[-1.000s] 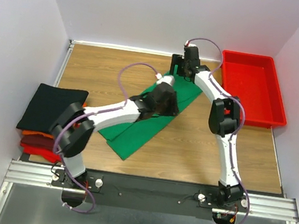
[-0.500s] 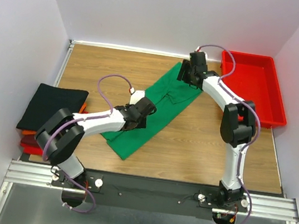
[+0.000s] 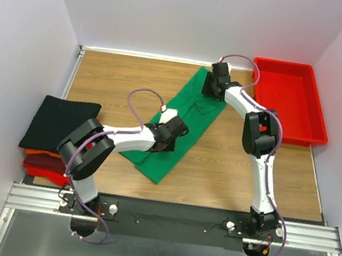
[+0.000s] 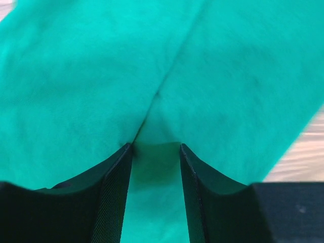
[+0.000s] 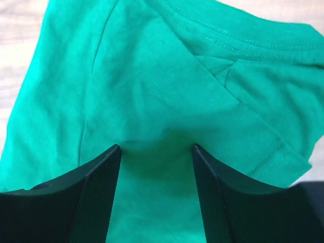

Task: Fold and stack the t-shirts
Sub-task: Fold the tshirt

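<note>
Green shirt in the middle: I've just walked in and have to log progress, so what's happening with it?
Both arms are working on the green t-shirt, which lies as a long diagonal strip on the wooden table. The left gripper is down on its near half and the right gripper on its far end, each with fingers open astride the cloth. The shirt is not yet on the pile at the table's left edge, which a folded black t-shirt tops.
</note>
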Controlling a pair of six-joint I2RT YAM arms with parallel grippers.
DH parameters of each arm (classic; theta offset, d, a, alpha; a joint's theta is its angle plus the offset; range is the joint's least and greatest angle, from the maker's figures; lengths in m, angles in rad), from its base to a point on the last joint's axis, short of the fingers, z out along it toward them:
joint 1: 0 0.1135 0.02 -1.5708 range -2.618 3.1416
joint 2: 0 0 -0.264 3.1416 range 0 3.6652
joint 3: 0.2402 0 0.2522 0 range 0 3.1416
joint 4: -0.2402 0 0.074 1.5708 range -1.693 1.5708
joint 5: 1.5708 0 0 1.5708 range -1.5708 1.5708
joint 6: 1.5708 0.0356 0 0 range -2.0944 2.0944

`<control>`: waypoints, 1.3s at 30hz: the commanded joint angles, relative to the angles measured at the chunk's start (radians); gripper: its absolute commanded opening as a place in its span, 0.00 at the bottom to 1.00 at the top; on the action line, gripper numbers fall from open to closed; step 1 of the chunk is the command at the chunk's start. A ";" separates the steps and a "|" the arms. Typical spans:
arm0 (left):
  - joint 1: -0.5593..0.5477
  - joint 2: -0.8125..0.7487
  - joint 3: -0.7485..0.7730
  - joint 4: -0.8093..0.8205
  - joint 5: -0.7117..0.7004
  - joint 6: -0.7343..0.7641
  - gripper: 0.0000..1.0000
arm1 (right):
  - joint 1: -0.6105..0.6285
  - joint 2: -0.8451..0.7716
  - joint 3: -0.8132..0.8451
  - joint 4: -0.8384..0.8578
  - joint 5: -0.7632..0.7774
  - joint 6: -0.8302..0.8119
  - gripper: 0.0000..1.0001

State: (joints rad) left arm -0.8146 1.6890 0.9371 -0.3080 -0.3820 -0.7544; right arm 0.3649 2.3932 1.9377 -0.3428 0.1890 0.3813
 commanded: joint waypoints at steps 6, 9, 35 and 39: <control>-0.075 0.211 0.106 0.181 0.377 -0.086 0.49 | -0.024 0.230 0.246 -0.028 0.000 -0.191 0.70; -0.100 0.293 0.195 0.230 0.489 -0.106 0.48 | -0.024 0.283 0.323 -0.028 -0.006 -0.254 0.76; -0.100 -0.132 -0.005 0.158 0.229 -0.022 0.54 | -0.027 -0.329 -0.078 -0.027 -0.009 -0.079 1.00; -0.104 -0.175 -0.122 0.194 0.255 -0.023 0.54 | -0.026 -0.607 -0.406 -0.021 -0.049 0.036 1.00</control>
State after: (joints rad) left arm -0.9157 1.5341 0.8986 -0.1005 -0.0959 -0.7864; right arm 0.3401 1.9453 1.7515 -0.3374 0.1791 0.2771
